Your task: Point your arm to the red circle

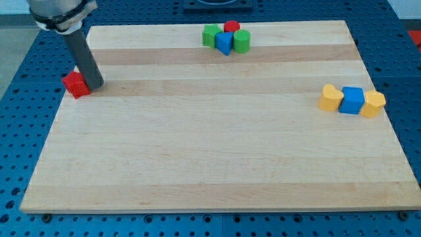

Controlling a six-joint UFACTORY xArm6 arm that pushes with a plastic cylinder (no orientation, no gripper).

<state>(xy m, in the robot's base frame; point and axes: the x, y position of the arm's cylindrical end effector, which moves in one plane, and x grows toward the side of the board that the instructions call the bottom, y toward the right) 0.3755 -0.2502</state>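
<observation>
At board's [217, 158] top edge, behind blue block [224, 43], red circle [231, 27]: light, rigid, slippery, best only pointed at; tip [95, 85] bare, gripping nothing, far left, touching red block [76, 84].

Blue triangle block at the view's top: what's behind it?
Behind the blue triangle block sits the red circle, flanked by a green block and green cylinder. The red circle's lower part is covered.

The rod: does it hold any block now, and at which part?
Nothing is held. My tip only stands at the right side of a red block at the board's left edge, seemingly touching it.
</observation>
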